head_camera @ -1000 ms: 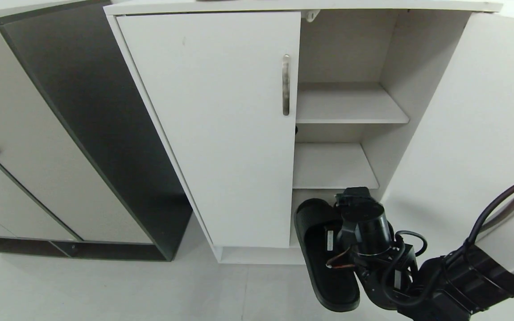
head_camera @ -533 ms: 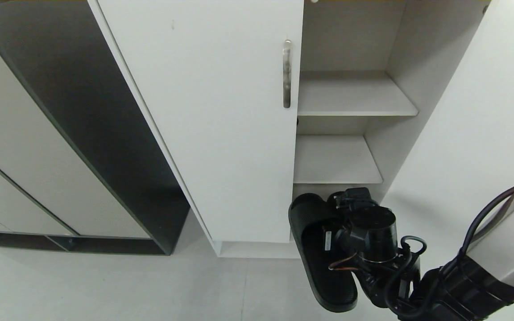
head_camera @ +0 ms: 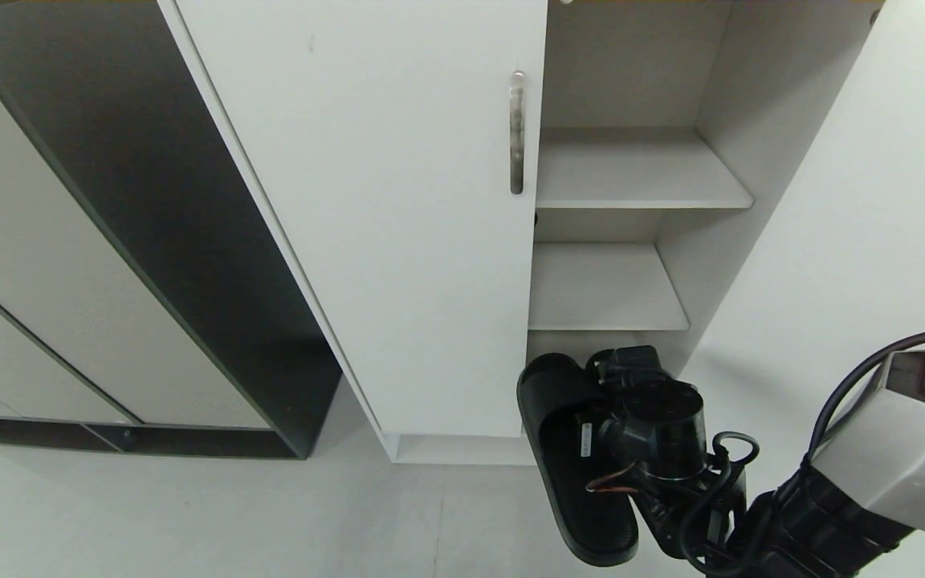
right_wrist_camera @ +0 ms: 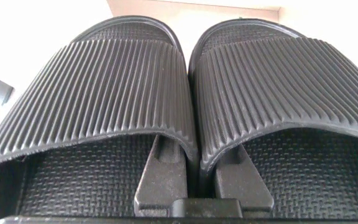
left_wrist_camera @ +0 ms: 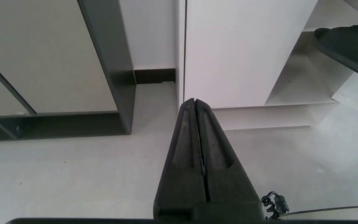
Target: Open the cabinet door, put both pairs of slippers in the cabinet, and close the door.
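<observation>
right arm [head_camera: 908, 461]: grey shell, black round wrist, looped cables | left pincer [left_wrist_camera: 194, 104]: black, tapered, seemingly matte

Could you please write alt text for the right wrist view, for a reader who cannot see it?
A pair of black ribbed slippers sits side by side, seen close from the heel end; the right gripper has one finger inside each, pinching their adjoining walls together.

Apparently open shelf bay [head_camera: 603, 285] beside closed door [head_camera: 398, 241]
</observation>
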Robot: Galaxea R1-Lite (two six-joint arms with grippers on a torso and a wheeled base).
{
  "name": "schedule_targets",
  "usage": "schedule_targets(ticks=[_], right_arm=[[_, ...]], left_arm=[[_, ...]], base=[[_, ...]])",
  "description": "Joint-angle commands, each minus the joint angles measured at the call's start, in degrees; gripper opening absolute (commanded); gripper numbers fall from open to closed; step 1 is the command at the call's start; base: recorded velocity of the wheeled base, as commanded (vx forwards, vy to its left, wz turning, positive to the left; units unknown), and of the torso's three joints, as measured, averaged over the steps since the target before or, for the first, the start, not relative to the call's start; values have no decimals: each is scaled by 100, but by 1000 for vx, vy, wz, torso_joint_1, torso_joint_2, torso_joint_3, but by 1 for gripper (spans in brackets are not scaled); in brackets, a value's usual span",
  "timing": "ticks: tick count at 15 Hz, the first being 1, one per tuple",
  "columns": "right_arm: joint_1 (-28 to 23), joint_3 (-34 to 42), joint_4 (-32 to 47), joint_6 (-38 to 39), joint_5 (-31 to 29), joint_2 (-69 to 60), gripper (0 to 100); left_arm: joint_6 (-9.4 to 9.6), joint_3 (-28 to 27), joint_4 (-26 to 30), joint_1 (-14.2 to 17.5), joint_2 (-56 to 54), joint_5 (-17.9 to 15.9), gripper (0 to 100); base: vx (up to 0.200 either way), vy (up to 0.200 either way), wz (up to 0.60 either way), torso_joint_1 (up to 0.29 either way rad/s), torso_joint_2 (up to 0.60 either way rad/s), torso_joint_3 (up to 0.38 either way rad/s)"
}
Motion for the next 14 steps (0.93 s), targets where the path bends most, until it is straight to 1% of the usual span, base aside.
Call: schedule_targets(ticks=[1,5,9,12,14], right_arm=[[1,-3,-22,-23,-1,17,0],[1,-3,-31,-32,-18,35,0],[1,-188,-31,-23,-18,149,0],[1,-619,-57,-50,-176,395,0],[-7,-953,-66,-278,-299,641,0]], left_arm=[[-1,0,-1,9,8,3,0],[-1,0,-1,0,8,3,0],[-1,0,-1,9,8,-5,0],[-1,0,-1,9,8,-5,0],[-1,0,-1,9,8,-5,0]], base=[[0,0,0,0,0,0],[0,-200,0,2,4,0],[0,0,0,0,0,0],[0,0,0,0,0,0],[0,0,0,0,0,0]])
